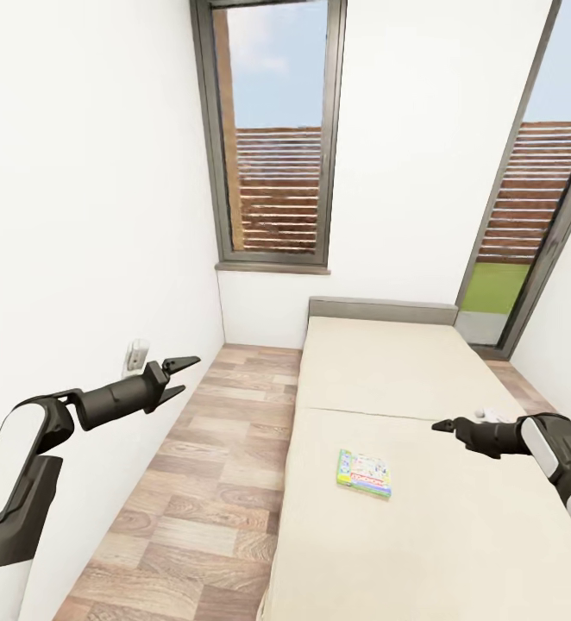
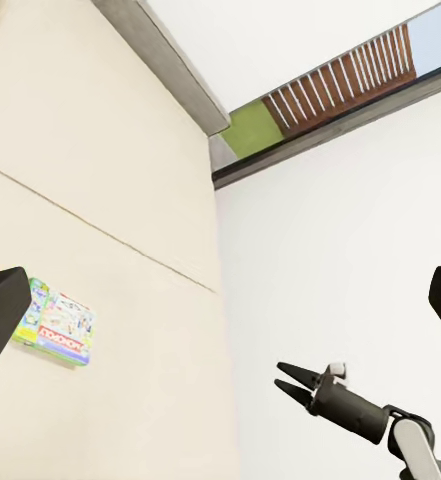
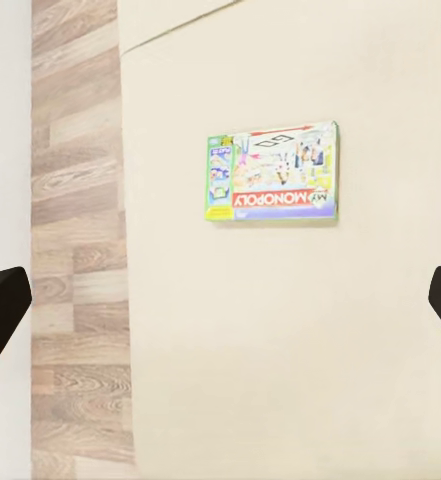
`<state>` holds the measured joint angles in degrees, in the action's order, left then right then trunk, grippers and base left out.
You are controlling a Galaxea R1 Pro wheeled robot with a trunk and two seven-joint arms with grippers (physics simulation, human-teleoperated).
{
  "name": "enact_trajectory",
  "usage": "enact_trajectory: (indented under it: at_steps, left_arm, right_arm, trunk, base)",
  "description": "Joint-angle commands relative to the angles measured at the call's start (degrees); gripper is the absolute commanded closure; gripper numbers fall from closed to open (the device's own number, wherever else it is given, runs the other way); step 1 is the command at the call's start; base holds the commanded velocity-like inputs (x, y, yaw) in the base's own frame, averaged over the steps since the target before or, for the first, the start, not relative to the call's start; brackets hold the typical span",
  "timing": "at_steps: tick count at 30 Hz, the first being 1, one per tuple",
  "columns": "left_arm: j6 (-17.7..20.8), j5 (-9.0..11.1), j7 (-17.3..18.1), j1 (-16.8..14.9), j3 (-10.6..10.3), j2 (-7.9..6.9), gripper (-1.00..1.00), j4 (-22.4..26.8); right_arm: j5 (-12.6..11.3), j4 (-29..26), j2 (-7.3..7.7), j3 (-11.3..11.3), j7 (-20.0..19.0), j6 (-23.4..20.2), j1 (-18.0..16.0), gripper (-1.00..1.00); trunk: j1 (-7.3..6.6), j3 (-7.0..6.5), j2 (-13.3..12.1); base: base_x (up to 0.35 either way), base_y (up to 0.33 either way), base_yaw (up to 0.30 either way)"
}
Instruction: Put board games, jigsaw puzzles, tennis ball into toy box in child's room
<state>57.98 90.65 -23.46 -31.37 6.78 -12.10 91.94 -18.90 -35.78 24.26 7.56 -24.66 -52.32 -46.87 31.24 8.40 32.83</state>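
Left gripper (image 1: 185, 375) open, empty, mid-left; right gripper (image 1: 442, 425) mid-right, spread, empty; Monopoly box (image 1: 365, 473) flat on bed (image 1: 380, 362).

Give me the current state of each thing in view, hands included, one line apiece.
Monopoly game: lying flat on the bed, not held.
Bed: beige cover, only that one box visible on it.
Left hand: open, empty, over the floor beside the bed.
Right hand: above the bed, holding nothing; open or shut unclear.
Window: cannot tell whether it is open or closed.

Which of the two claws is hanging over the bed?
The right gripper: it hangs above the beige bed, near the Monopoly box. The left gripper is over the wood floor.
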Motion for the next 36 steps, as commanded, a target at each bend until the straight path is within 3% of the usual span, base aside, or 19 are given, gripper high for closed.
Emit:
enact_trajectory:
  at_steps: [1,9,17,18,19,20,21,23,24,27,36]
  left_arm:
    - [0.16,0.62,-0.60,-0.06,0.04,0.00,-1.00,0.04]
    - [0.12,0.88,-0.62,-0.16,0.19,-0.02,-1.00,-0.06]
    - [0.11,0.99,-0.62,-0.23,0.18,0.00,-1.00,-0.09]
    - [0.11,0.99,-0.62,-0.24,0.16,0.01,-1.00,-0.09]
    - [0.08,1.01,-0.62,-0.25,0.12,0.07,-1.00,-0.09]
    - [0.08,1.01,-0.62,-0.25,0.12,0.07,-1.00,-0.09]
    - [0.06,1.01,-0.62,-0.31,0.12,0.17,-1.00,-0.09]
    - [0.05,1.02,-0.62,-0.42,0.16,0.39,-1.00,-0.09]
    - [0.05,1.02,-0.62,-0.42,0.16,0.39,-1.00,-0.09]
    - [0.04,1.06,-0.62,-0.61,0.20,0.73,-1.00,-0.09]
    - [0.10,1.07,-0.56,-1.14,0.13,1.45,-1.00,0.03]
  right_arm:
    - [0.36,-0.02,-0.02,0.20,-0.38,-0.27,-0.06,-1.00]
    - [0.34,0.07,-1.29,-3.18,-0.35,-0.27,-0.13,-1.00]
    - [-0.02,0.50,-1.74,-4.58,-0.03,-0.22,-0.75,-1.00]
    - [-0.03,0.82,-1.90,-4.65,0.25,-0.20,-1.52,-1.00]
    - [-0.04,3.41,-3.15,-4.83,2.84,-0.22,-5.56,-1.00]
    - [-0.04,3.41,-3.15,-4.83,2.84,-0.22,-5.56,-1.00]
    - [-0.08,6.64,-4.71,-4.89,5.97,-0.23,-9.04,-1.00]
    - [-0.13,10.26,-6.45,-4.94,9.38,-0.16,-12.57,-1.00]
    - [-0.13,10.26,-6.45,-4.94,9.38,-0.16,-12.57,-1.00]
    - [-0.19,14.13,-8.59,-4.98,12.93,0.03,-16.29,-1.00]
    - [-0.26,17.34,-10.39,-4.92,15.72,0.01,-19.44,-1.00]
  trunk:
    - [0.25,0.29,0.52]
    - [2.01,1.73,3.73]
    - [3.76,3.16,6.94]
    - [3.98,3.34,7.34]
    - [4.20,3.52,7.74]
    - [4.42,3.70,8.14]
    - [4.64,3.88,8.54]
    - [5.08,4.24,9.34]
    - [5.30,4.42,9.74]
    - [5.96,4.96,10.95]
    - [7.72,6.60,14.15]
  base:
    - [0.000,0.000,-0.002]
    - [0.000,0.000,0.000]
    - [0.000,0.000,0.000]
    - [0.000,0.000,0.000]
    - [0.000,0.000,0.000]
    - [0.000,0.000,0.000]
    - [0.000,0.000,0.000]
    - [0.000,0.000,0.000]
    - [0.000,0.000,0.000]
    - [0.000,0.000,0.000]
    - [0.000,0.000,0.000]
